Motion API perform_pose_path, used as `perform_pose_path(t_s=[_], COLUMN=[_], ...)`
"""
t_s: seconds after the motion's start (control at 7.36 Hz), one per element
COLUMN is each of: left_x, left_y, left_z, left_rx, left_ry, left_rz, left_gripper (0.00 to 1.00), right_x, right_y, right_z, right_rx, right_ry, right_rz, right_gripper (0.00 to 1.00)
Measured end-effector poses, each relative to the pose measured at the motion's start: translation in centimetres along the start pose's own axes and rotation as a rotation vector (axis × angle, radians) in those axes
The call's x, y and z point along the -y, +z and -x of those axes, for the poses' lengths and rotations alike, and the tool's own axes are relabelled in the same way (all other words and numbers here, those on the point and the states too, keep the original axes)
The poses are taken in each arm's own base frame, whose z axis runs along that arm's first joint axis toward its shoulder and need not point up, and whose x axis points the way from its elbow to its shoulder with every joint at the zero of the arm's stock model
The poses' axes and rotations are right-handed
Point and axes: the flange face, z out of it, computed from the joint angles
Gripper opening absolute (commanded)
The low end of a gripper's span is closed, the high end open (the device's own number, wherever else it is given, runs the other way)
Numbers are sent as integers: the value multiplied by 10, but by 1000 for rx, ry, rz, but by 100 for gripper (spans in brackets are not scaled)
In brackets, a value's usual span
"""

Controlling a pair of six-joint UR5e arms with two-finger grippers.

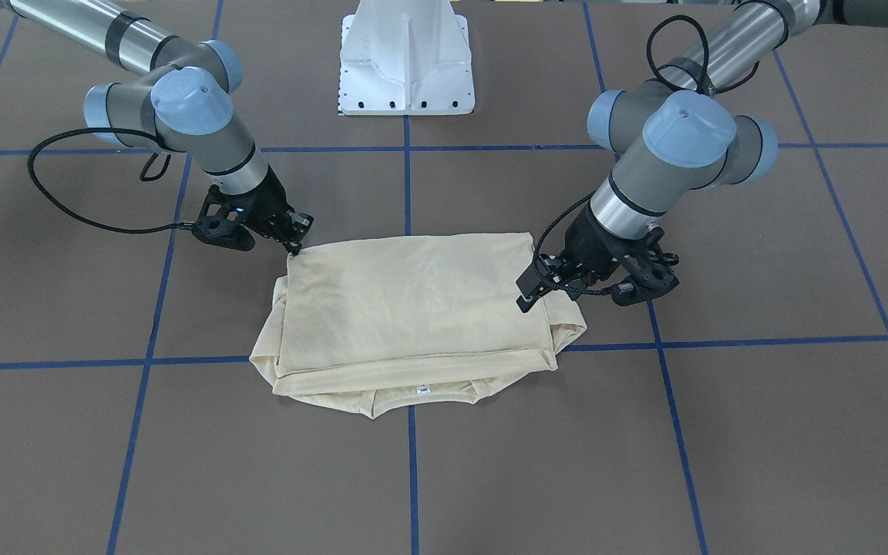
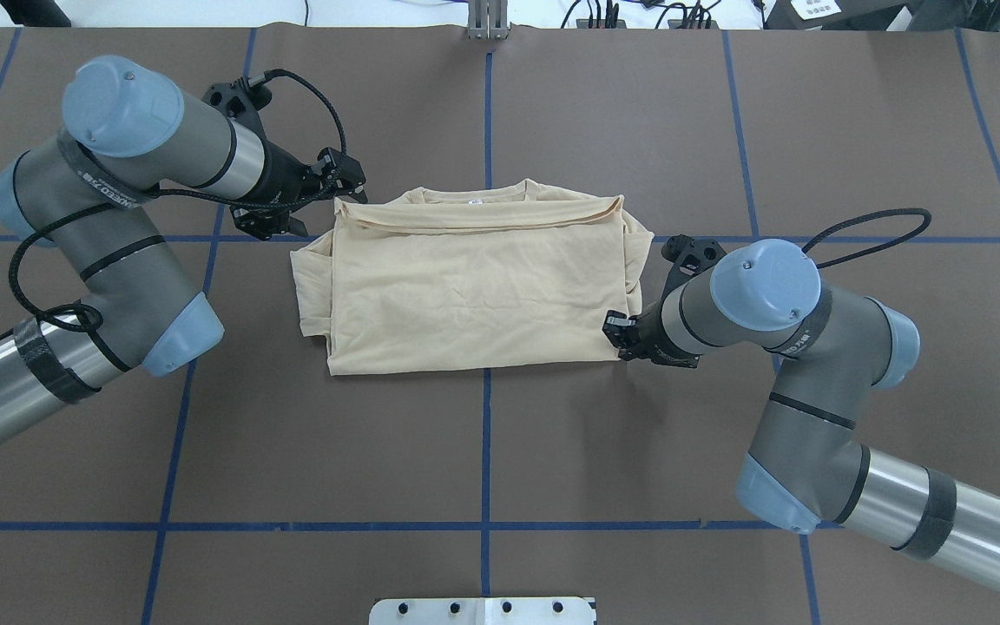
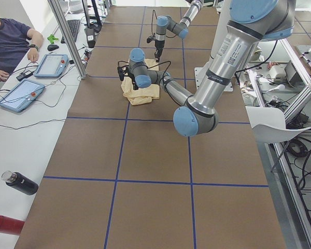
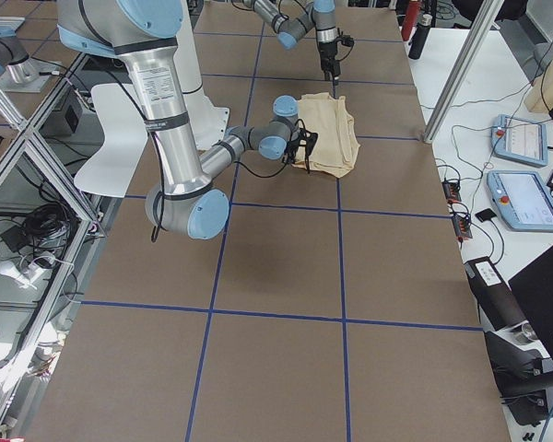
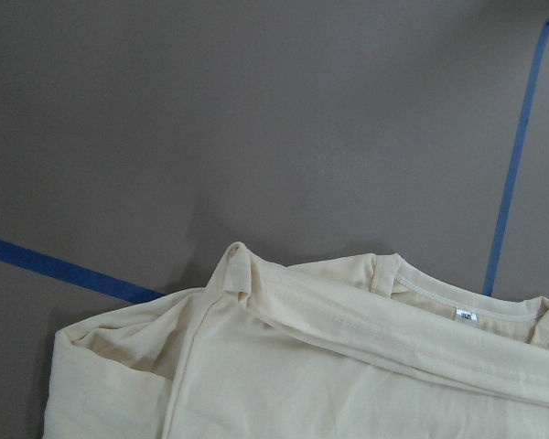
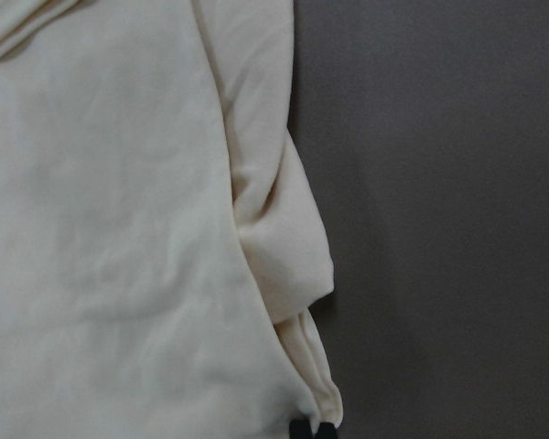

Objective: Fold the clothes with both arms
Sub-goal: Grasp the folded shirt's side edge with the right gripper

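A brown table (image 1: 760, 432) crossed by blue tape lines (image 1: 414, 478) fills the front-facing view, with the white pedestal base (image 1: 405, 69) at the top centre. In the middle of that frame lies the T-shirt (image 1: 413, 308), pale cream-yellow and folded into a rough rectangle. Its smooth top layer is uppermost, the sleeves are tucked and bunched at both short sides, and the collar with its small white neck label (image 1: 422, 391) peeks out along the lower edge. The overhead view shows the same bundle at frame centre, collar towards the top. The right gripper (image 1: 294, 248) comes in from the upper left of the front-facing frame, its tip touching the shirt's upper-left corner. In the right wrist view two black fingertips (image 6: 299, 429) sit close together at the bottom edge, with the corner hem running down between them, so they appear to be pinching the cloth. The left gripper (image 1: 529, 297) reaches in from the upper right and sits at the shirt's right edge, over the bunched sleeve. Its wrist view shows only the collar corner and table, and its fingers are spread wide.
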Motion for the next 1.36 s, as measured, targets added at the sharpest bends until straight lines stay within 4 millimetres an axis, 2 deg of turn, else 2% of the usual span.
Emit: perform_pose_path(t_s=[0.41,0.82,1.36], left_x=[1,0,0], left_y=[1,1,0], left_z=[1,0,0], left_rx=[2,1,0], left_ry=[0,1,0], left_rz=[0,0,-1], left_gripper=[99,99,99], right_x=[-1,-5,-9], right_y=[-3,-16,-18], right_z=[2,5,8], right_rx=[5,21,27], right_ry=[0,-4,-15], right_rz=[8,28,27], right_gripper=[0,0,0])
